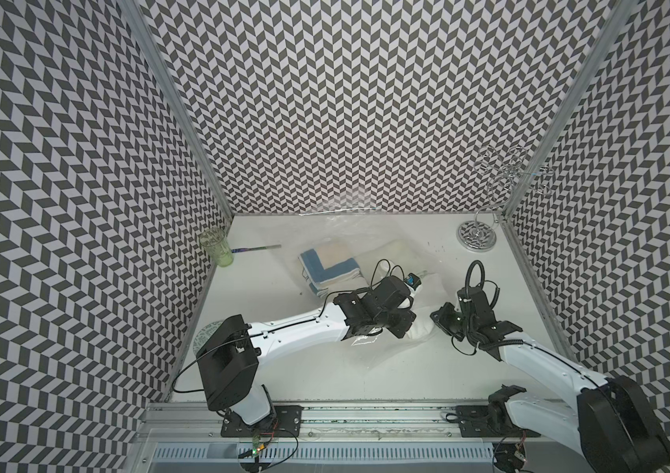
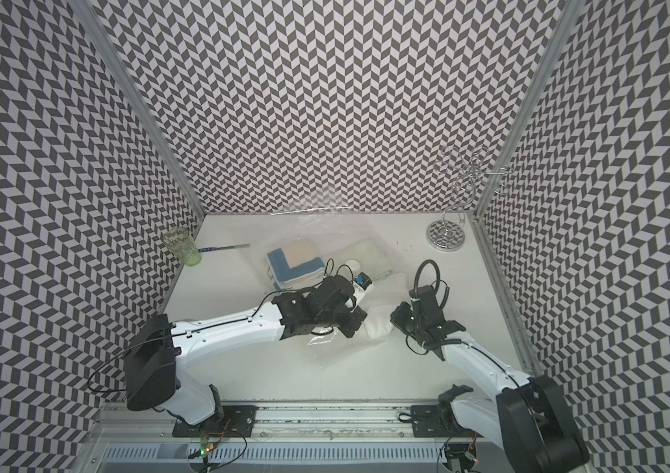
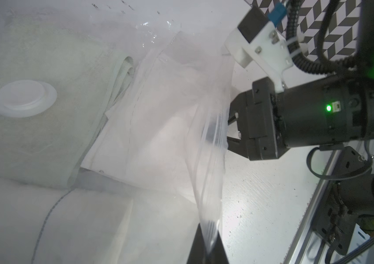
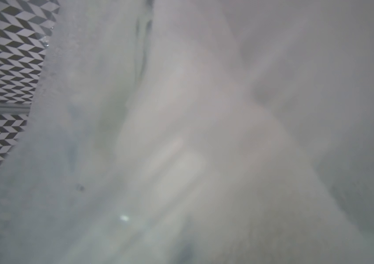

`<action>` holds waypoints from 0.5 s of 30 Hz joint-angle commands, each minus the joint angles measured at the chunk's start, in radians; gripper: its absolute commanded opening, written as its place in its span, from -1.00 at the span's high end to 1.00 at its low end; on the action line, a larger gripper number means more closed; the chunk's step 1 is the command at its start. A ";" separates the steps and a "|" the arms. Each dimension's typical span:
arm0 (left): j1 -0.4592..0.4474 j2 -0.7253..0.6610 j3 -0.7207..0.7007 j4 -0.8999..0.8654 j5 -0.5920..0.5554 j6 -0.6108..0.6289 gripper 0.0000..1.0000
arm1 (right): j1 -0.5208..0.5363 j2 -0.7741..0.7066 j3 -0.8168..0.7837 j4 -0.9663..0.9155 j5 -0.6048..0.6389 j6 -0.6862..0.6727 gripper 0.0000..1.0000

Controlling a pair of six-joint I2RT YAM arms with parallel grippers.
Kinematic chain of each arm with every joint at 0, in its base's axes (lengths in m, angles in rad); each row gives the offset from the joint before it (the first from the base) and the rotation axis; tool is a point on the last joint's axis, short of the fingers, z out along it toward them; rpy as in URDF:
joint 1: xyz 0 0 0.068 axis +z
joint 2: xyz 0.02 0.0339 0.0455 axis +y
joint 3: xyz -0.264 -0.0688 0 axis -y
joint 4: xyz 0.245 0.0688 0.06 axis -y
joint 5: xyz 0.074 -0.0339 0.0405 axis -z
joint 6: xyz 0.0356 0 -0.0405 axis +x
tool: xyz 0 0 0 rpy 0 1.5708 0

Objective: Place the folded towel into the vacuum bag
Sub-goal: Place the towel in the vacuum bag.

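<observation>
Nearest you in both top views, the two arm bases [image 1: 259,422] sit at 6 o'clock on a metal rail [image 1: 366,409]. From 7 o'clock the left arm reaches to the middle of the white table [image 1: 284,368]. From 5 o'clock the right arm meets it.

The vacuum bag [image 1: 349,229] is clear, glossy film that spreads from the centre toward 12 o'clock. Inside it lie a blue-and-beige towel [image 1: 327,266], a cream towel [image 1: 390,247] and a round white valve [image 2: 353,264]. The folded towel [image 1: 421,327], plain white, sits just toward 4 o'clock from centre, between the left gripper [image 1: 402,329] and the right gripper [image 1: 436,320]. A green glass [image 1: 216,247] stands at 9 o'clock and a wire stand [image 1: 478,235] at 2 o'clock.

The left wrist view shows the left gripper pinched fully closed on the film at the bag's mouth. The white towel appears to lie partly under that film, beside the cream one. The right gripper's fingers [image 3: 232,118], part open, vanish behind the film, so you cannot tell what they hold.

The right wrist view is a blur of pale cloth against the lens, with a strip of chevron wall [image 4: 3,68] beside it. No jaws show.

Expect the towel to be light, soft and floppy. Pinch through every layer at a folded edge so it does not unfurl. The bag looks thin and slippery, so hold it by the stiffer zip strip.
</observation>
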 commanded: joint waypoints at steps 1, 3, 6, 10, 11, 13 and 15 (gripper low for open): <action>-0.015 0.025 0.055 0.001 0.037 0.027 1.00 | -0.011 0.059 0.045 0.106 -0.037 -0.078 0.72; -0.015 0.038 0.065 -0.004 0.037 0.032 1.00 | -0.019 0.115 0.071 0.100 -0.045 -0.116 0.74; -0.014 0.046 0.072 -0.007 0.032 0.033 1.00 | -0.025 0.183 0.075 0.111 0.030 -0.158 0.74; -0.015 0.069 0.099 -0.030 0.018 0.035 0.87 | -0.063 0.222 0.060 0.153 -0.006 -0.216 0.56; -0.016 0.079 0.110 -0.039 0.006 0.034 0.75 | -0.067 0.215 0.057 0.157 -0.014 -0.219 0.45; -0.018 0.110 0.148 -0.071 -0.036 0.036 0.43 | -0.084 0.180 0.049 0.148 -0.040 -0.213 0.22; -0.023 0.149 0.193 -0.106 -0.072 0.040 0.21 | -0.105 0.130 0.032 0.126 -0.057 -0.190 0.09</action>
